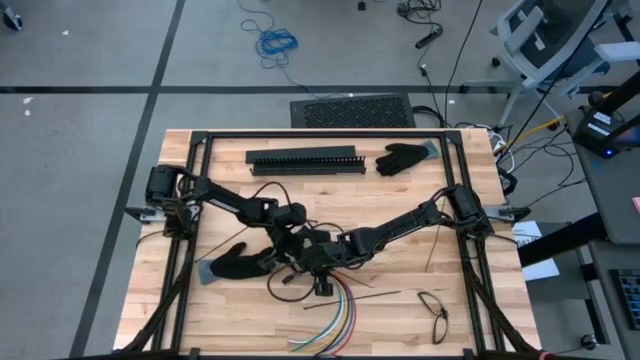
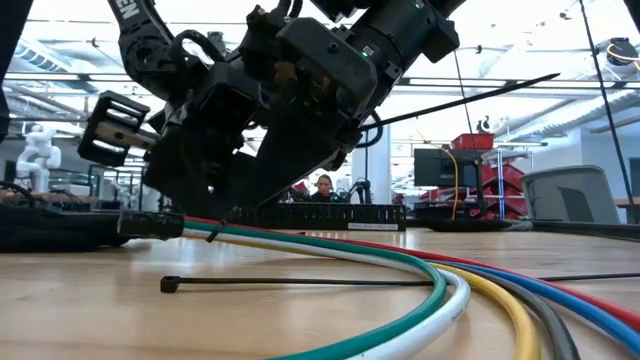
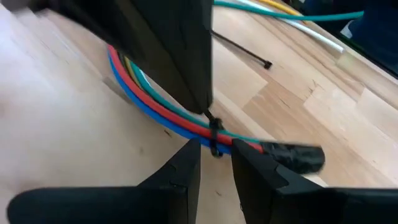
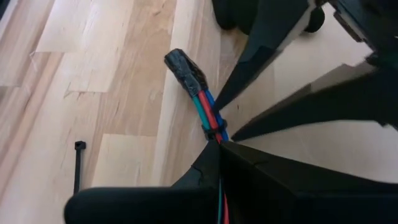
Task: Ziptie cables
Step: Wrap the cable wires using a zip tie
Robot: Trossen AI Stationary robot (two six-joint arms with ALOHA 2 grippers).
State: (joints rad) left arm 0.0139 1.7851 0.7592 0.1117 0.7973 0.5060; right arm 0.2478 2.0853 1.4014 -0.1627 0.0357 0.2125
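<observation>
At lower centre of the high view, the left gripper (image 3: 214, 163) is part open at the zip tie (image 3: 214, 134) around the cables (image 3: 155, 99); the right gripper (image 4: 219, 149), fingers together, meets it. Tightening underway; next, pull the tail snug.

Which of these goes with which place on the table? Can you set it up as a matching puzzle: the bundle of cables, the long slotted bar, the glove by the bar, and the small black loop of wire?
Things:
1. bundle of cables
2. long slotted bar
3. glove
4. small black loop of wire

Places:
A. far edge, middle
B. near edge, fanning out below the two grippers
C. near right corner, lying alone
D. far edge, just right of the bar

Pairs: 1-B, 2-A, 3-D, 4-C
</observation>
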